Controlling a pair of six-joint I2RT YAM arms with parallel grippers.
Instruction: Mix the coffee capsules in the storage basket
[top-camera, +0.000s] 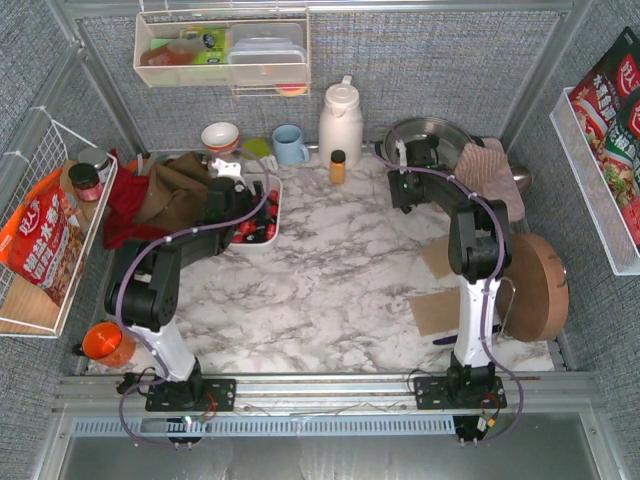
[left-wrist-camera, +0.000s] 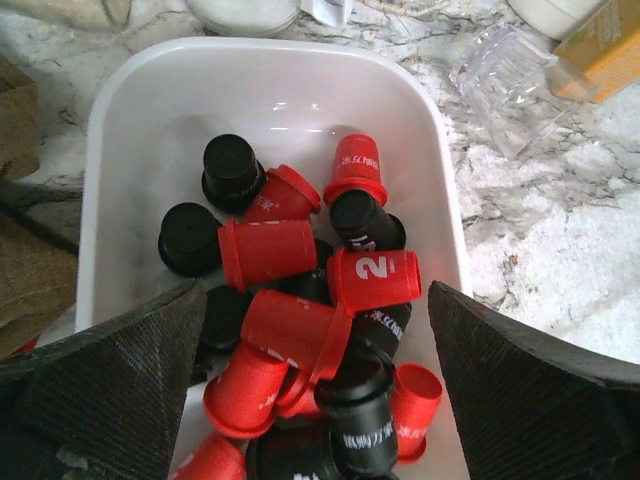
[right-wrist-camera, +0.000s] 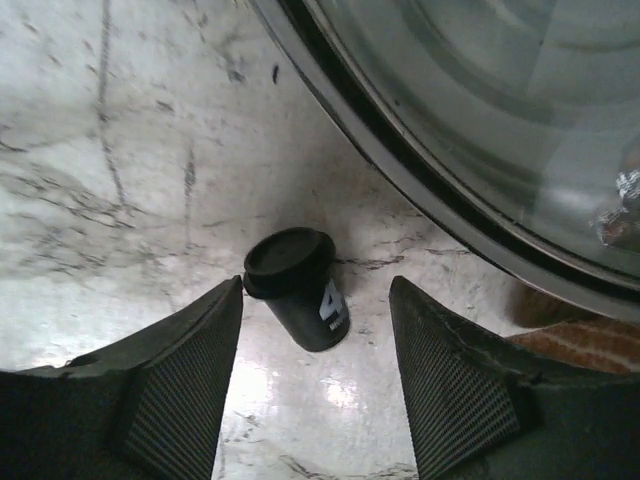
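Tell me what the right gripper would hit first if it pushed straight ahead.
The right gripper would probably meet the black capsule lying on the table between its open jaws, near the metal bowl; depth is unclear.

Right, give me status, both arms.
Left pincer open above basket, red and black capsules heaped inside. Right pincer open astride one black capsule on table beside pan. Nothing blocking.

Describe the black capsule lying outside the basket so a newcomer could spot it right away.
On the marble table, find the big metal bowl at the back right. Just off its rim, one black capsule stands upright. Unlike the capsules heaped in the white basket, it sits alone and shows a white 4.
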